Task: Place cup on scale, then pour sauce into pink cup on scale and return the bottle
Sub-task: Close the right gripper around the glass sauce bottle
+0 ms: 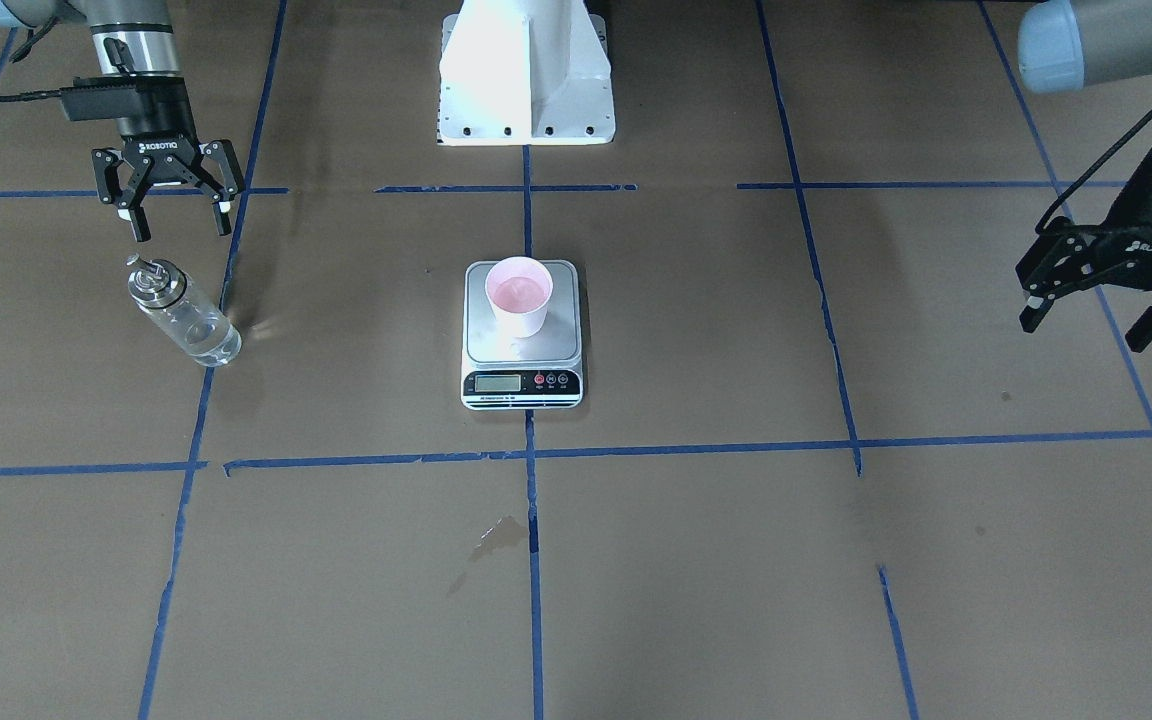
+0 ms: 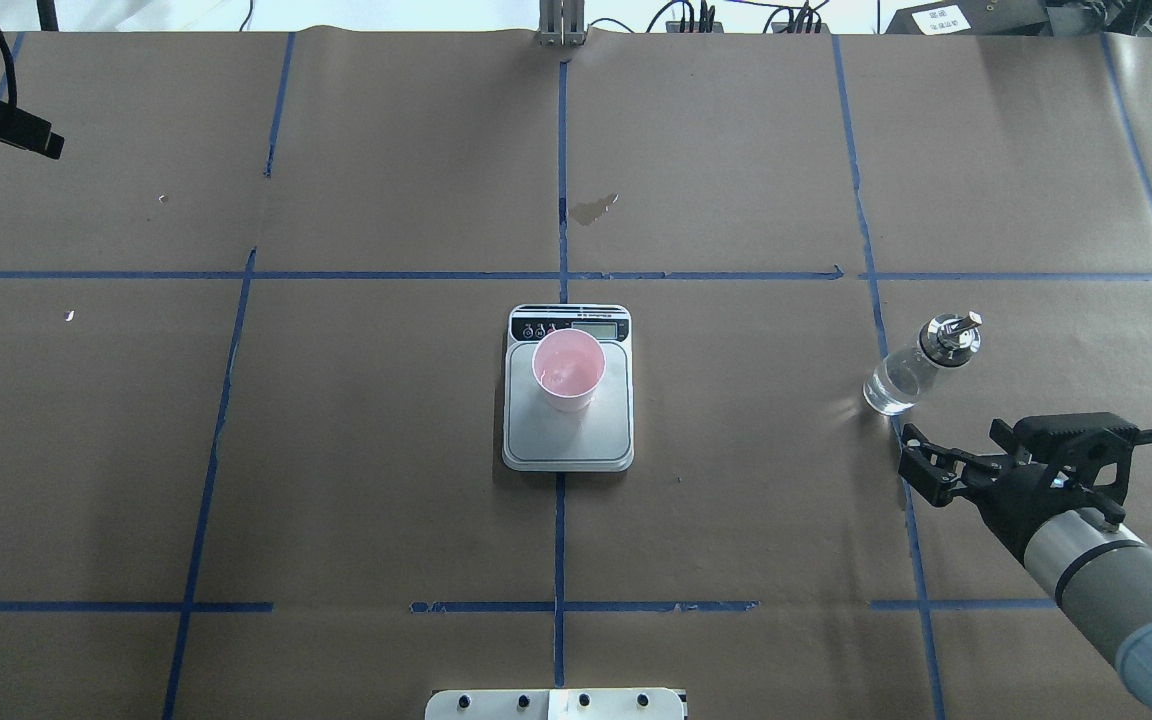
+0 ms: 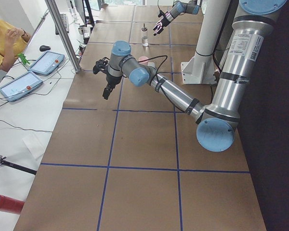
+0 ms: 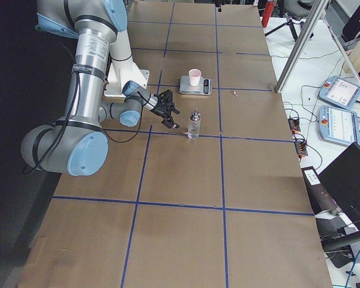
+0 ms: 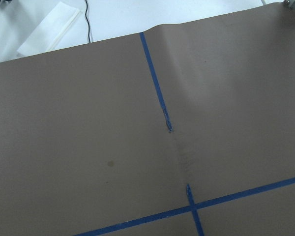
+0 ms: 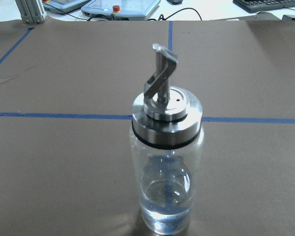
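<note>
The pink cup [image 1: 519,295] stands upright on the steel platform of the scale [image 1: 526,348] at the table's centre; both also show in the overhead view, the cup [image 2: 568,368] on the scale [image 2: 568,440]. The clear glass bottle [image 1: 181,310] with a silver cap and spout stands upright on the table on the robot's right, free of any grip. A little clear sauce [image 6: 166,206] lies at its bottom. My right gripper [image 1: 183,232] is open and empty, just behind the bottle [image 2: 921,365] and apart from it. My left gripper [image 1: 1086,332] is open and empty, far off on the other side.
Brown paper with blue tape lines [image 1: 531,450] covers the table. The white robot base [image 1: 526,75] stands behind the scale. A person and tablets [image 3: 43,62] are beyond the far table edge.
</note>
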Tool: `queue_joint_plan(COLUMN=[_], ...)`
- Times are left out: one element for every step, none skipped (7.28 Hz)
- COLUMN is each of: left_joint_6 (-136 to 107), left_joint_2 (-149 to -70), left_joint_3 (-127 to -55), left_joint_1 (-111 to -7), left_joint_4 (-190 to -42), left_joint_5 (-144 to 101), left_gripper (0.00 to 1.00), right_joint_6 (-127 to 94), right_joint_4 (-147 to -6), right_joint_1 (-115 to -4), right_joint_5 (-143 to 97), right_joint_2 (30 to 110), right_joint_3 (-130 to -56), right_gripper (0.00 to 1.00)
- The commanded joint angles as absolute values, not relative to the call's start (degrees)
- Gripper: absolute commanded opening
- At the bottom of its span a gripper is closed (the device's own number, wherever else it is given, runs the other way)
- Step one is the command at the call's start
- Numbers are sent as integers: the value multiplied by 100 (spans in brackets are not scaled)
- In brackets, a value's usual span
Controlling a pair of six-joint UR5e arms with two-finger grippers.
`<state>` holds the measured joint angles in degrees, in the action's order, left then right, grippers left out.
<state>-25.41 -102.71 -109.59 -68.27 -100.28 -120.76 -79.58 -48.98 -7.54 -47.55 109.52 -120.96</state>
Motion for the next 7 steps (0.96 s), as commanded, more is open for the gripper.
queue_joint_plan(left_joint_6=[-2155,-1910,-1881,-1881,-1881,-1881,-1881], left_joint_2=[-10195,-10082,-10046,-10046,-10046,-10046,-10046], left_joint_3=[-10934,-10934,-10986,-10995,-10995,-10995,-10995], left_joint_1=[-6908,-6987,-7066,-7093,-7119,-7110,-7110], left_joint_4=[-10028,-10028,-10028,-10028,-10028,-10028,-10028], left_joint_5=[-12067,-12076,-12076,-12094,-12094,-12094,-12094], left_gripper=[100,100,100,100,100,100,100], right_joint_6=[-8024,-7964,-7928,-7867,-7631,-7342,-7339], right_joint_4=[-3597,-3099,-3094,-3094,-3076,-3024,-3015], right_joint_1=[-336,-264,-264,-255,-255,-272,-272], right_joint_5=[-3600,-3342,-3235,-3052,-3041,-3032,-3041], right_joint_2=[10916,10881,10846,10837,10619,10417,10380], right_joint_3=[-11265,-10789,-10749,-10714,-10662,-10557,-10521], right_gripper=[100,100,100,100,100,100,100])
